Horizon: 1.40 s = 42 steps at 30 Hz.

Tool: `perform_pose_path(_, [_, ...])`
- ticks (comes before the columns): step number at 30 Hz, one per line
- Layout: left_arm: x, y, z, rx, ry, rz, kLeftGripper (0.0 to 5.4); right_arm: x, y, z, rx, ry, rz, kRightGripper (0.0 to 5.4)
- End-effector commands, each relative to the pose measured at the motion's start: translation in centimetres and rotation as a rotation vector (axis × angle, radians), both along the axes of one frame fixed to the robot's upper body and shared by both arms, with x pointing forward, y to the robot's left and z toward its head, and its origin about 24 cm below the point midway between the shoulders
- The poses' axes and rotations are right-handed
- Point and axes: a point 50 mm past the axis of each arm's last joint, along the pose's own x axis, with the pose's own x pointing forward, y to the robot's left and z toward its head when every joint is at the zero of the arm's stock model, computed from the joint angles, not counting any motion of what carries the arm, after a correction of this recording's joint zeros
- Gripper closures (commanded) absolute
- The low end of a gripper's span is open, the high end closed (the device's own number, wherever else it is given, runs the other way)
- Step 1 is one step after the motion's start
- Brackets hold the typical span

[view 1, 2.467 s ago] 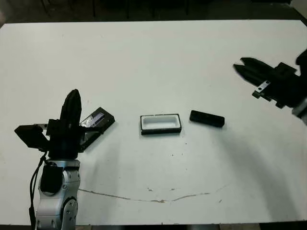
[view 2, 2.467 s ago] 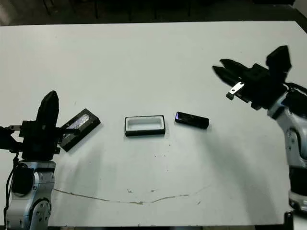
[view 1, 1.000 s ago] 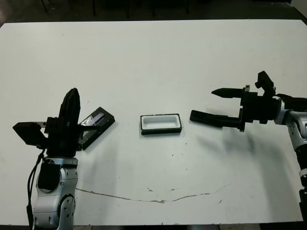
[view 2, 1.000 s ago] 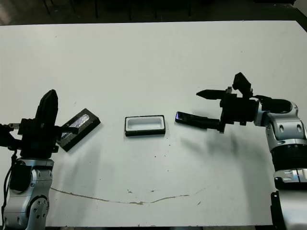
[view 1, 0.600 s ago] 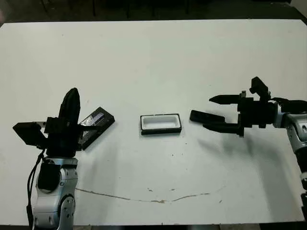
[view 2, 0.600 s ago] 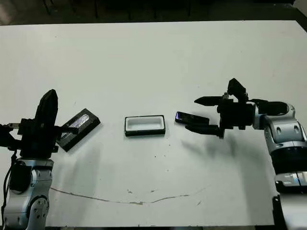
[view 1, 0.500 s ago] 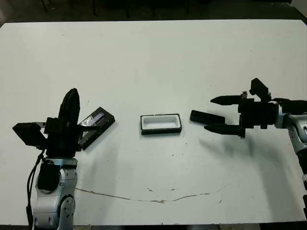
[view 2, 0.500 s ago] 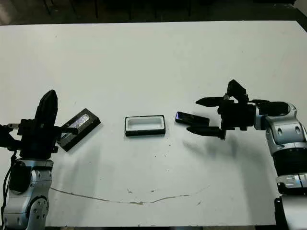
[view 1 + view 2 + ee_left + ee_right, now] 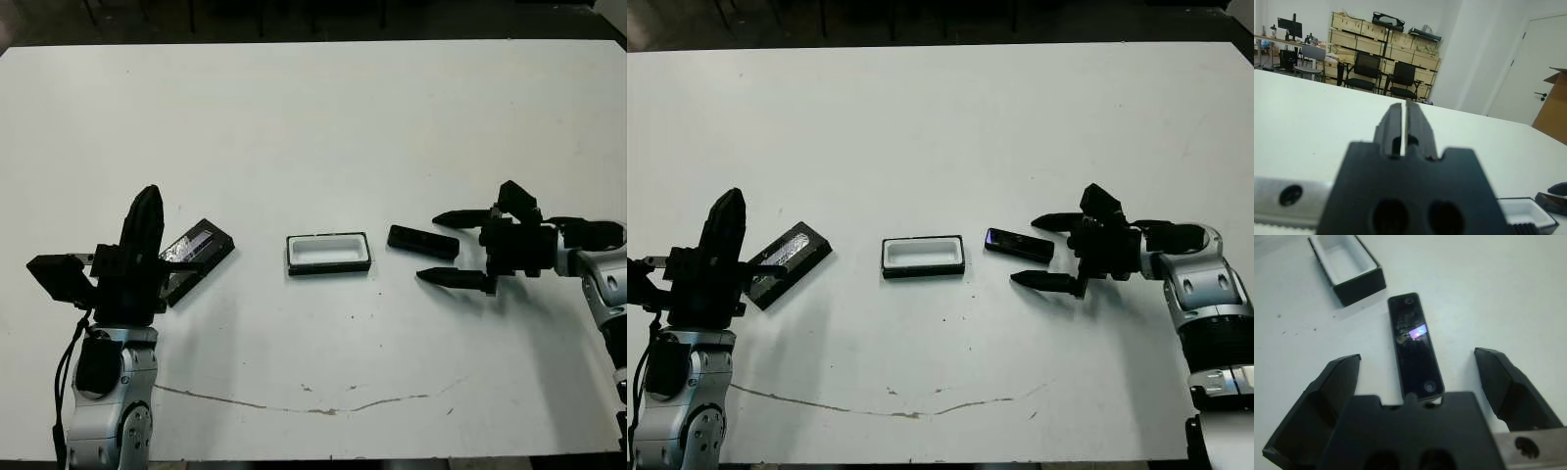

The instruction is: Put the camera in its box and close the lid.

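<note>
Right pincer [image 9: 1420, 382] spread wide, the camera [image 9: 1415, 346] flat between its 2 fingers, untouched.

The camera [image 9: 422, 242] is a slim black rectangular bar lying flat on the white surface, screen face up; the right wrist view shows a glossy face with a bluish glint [image 9: 1416, 350]. It lies just to the right of the box, apart from it, its long axis roughly in line with the box's length and slightly angled. The box [image 9: 328, 254] is a shallow black tray with a white lining and rounded inner corners, open and empty, resting level near the table's middle. The lid [image 9: 199, 258] is a flat black cover with a shiny silver strip on top, lying well to the left of the box, turned diagonally, separate from the tray.
</note>
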Motion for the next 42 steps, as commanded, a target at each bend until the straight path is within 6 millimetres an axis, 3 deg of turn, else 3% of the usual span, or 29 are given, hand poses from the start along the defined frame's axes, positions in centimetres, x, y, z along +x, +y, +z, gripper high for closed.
perform_pose_path(1, [-0.2, 0.3, -0.6, 0.017, 0.037, 0.017, 5.40, -0.9, 0.0, -1.5, -0.022, 0.053, -0.052, 0.02])
perform_pose_path(5, [-0.1, 0.3, -0.7, 0.012, 0.034, 0.012, 5.40, -1.2, 0.2, -2.2, 0.006, 0.067, -0.076, 0.34])
perform_pose_path(13, [-0.1, 0.5, -0.7, 0.020, 0.035, 0.022, 5.40, -1.5, 0.7, -2.2, 0.032, 0.071, -0.089, 1.76])
perform_pose_path(29, [-0.2, 0.8, -0.5, 0.019, 0.021, 0.031, 5.40, -0.9, 0.2, 1.2, -0.172, 0.166, 0.008, 4.59])
perform_pose_path(34, [-0.2, 0.8, -0.5, 0.023, 0.020, 0.029, 5.40, -0.9, 0.2, 2.0, -0.179, 0.061, -0.015, 4.73])
perform_pose_path(38, [-0.1, 0.7, -0.5, 0.018, 0.011, 0.021, 5.40, -0.2, 0.0, 2.0, 0.011, -0.018, -0.041, 4.73])
perform_pose_path(42, [-0.1, 0.7, -0.5, 0.022, 0.012, 0.018, 5.40, 0.7, 0.5, 4.4, 0.142, -0.166, 0.005, 4.73])
